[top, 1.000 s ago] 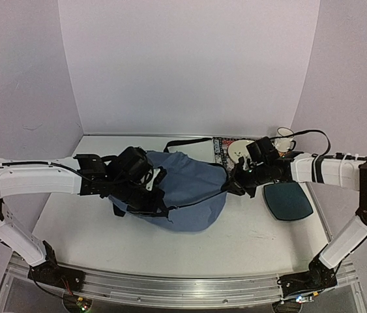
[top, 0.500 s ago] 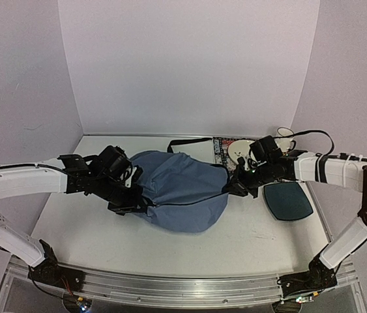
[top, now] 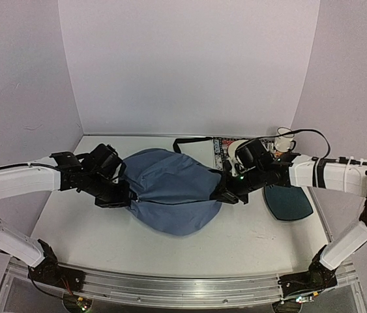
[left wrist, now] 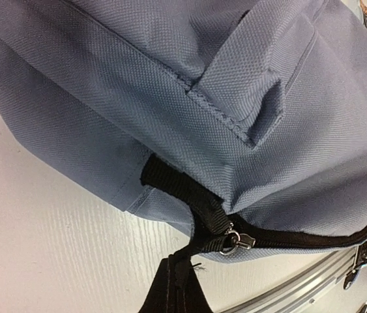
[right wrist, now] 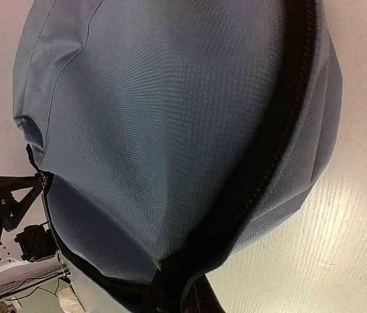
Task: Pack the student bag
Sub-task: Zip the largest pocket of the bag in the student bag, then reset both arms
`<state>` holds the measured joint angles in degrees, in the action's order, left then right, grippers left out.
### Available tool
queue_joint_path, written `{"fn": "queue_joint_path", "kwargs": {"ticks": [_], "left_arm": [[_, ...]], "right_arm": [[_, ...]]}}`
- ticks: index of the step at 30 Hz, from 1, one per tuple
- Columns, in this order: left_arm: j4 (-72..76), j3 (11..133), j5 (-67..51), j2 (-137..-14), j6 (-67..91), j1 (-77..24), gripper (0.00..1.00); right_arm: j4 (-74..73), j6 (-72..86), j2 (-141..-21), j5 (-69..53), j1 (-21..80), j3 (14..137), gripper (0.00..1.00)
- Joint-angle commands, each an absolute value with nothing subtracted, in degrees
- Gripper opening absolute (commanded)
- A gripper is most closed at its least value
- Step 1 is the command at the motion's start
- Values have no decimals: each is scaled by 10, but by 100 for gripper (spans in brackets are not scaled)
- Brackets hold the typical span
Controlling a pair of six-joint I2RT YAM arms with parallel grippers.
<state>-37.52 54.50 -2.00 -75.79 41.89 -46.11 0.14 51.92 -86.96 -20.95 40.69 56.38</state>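
The student bag (top: 170, 189), slate-blue with a dark zipper, lies stretched flat on the table between my two grippers. My left gripper (top: 123, 195) is at its left end, shut on a black webbing strap (left wrist: 183, 192) beside a silver zipper pull (left wrist: 236, 242); the fingers (left wrist: 170, 293) show at the bottom of the left wrist view. My right gripper (top: 226, 193) is at the bag's right end, shut on the dark zipper edge (right wrist: 268, 156). The bag's fabric (right wrist: 170, 117) fills the right wrist view. What is inside the bag is hidden.
A dark teal oval pad (top: 288, 199) lies right of the bag. A patterned mat (top: 220, 150), a white round thing (top: 237, 149) and a small white cup (top: 285, 139) sit behind my right arm. A black strap (top: 190, 140) trails behind the bag.
My left gripper has drawn to the left, pulling the bag's end with it. The bag has stayed spread out. My right gripper shifted slightly left.
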Motion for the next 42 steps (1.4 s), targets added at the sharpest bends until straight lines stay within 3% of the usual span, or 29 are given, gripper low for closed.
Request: {"fn": "queue_joint_path", "kwargs": {"ticks": [1, 5, 7, 9, 12, 18, 24, 30, 42], "left_arm": [[-434, 561, 105, -725, 412, -439, 0], [-425, 580, 138, -704, 405, -438, 8], [-412, 588, 145, -693, 399, -436, 16], [-402, 593, 149, -687, 394, -434, 25], [-381, 598, 158, -680, 379, -420, 47], [-373, 615, 176, -663, 338, -341, 76], [-374, 619, 196, -597, 305, -205, 100], [-372, 647, 225, -521, 285, -142, 100], [-335, 632, 345, -304, 195, -141, 100]], "right_arm": [[-43, 492, -852, -135, 411, 595, 13], [-98, 428, -846, -59, 409, 642, 33], [-131, 379, -847, -20, 402, 675, 47], [-148, 353, -846, 7, 392, 692, 54], [-160, 306, -834, 78, 364, 704, 67], [-162, 220, -794, 225, 316, 697, 98], [-163, 151, -702, 428, 294, 670, 98], [-163, 126, -585, 534, 294, 638, 98], [-159, 76, -370, 519, 294, 556, 98]]}}
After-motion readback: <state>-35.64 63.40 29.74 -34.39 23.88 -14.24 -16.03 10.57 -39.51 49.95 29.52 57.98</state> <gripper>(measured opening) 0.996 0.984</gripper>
